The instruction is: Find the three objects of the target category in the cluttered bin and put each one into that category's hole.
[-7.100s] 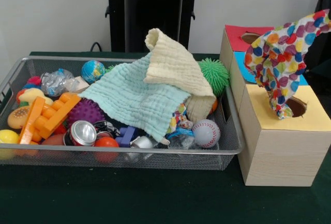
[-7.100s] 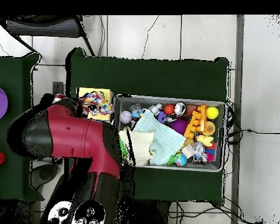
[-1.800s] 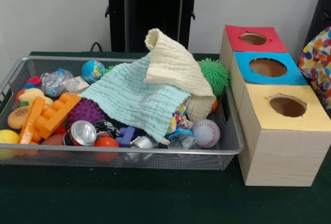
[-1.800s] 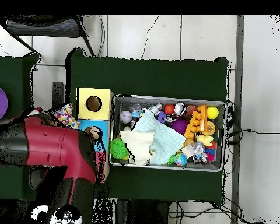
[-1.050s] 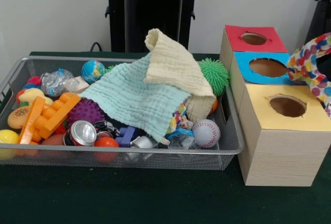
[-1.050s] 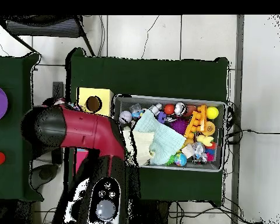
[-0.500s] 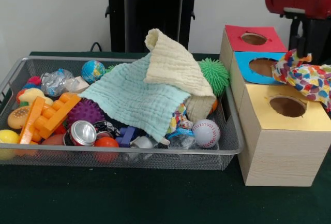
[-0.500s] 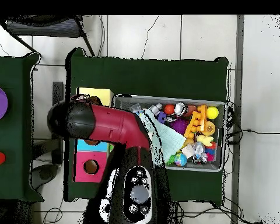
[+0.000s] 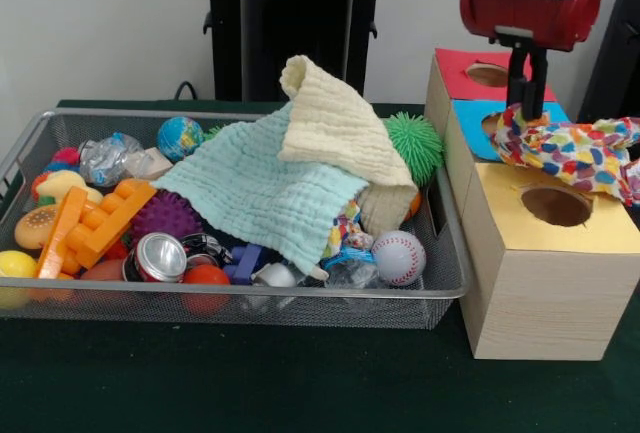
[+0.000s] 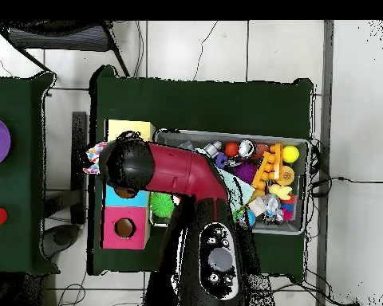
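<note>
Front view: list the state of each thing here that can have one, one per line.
Gripper: shut on the multicoloured cloth, above the boxes.
Multicoloured cloth: held, draped over the blue and yellow boxes, not in a hole.
Yellow box: hole open, partly covered by cloth.
Red box: hole open.
Mint cloth: spread over toys in the bin.
Cream cloth: folded on mint cloth.
Bin: full.

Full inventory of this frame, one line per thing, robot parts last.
Wire mesh bin: 1, grey, on green table.
Mint muslin cloth: 1, over bin clutter.
Cream muslin cloth: 1, atop mint cloth.
Green spiky ball: 1, bin's back corner.
Baseball: 1, white, bin front.
Crushed can: 1, silver, bin front.
Wooden hole boxes: 3, red, blue, yellow tops.
Multicoloured spotted cloth: 1, held over boxes.
Gripper: 1, black, gripping spotted cloth.
</note>
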Action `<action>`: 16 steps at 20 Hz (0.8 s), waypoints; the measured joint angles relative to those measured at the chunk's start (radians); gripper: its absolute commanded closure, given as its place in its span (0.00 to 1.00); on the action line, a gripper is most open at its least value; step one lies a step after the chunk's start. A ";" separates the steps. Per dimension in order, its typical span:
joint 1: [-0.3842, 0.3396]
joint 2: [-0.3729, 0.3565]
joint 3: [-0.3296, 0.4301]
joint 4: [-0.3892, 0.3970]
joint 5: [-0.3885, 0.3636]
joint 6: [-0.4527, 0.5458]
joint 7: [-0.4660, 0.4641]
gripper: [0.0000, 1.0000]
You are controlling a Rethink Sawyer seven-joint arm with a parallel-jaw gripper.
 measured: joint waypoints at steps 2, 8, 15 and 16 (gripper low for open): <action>-0.023 -0.009 0.020 0.009 -0.017 -0.009 0.000 1.00; -0.059 -0.013 0.070 0.014 -0.037 -0.045 0.000 1.00; -0.080 0.000 0.161 0.016 -0.040 -0.127 0.000 1.00; -0.080 0.005 0.174 0.016 -0.040 -0.131 0.000 1.00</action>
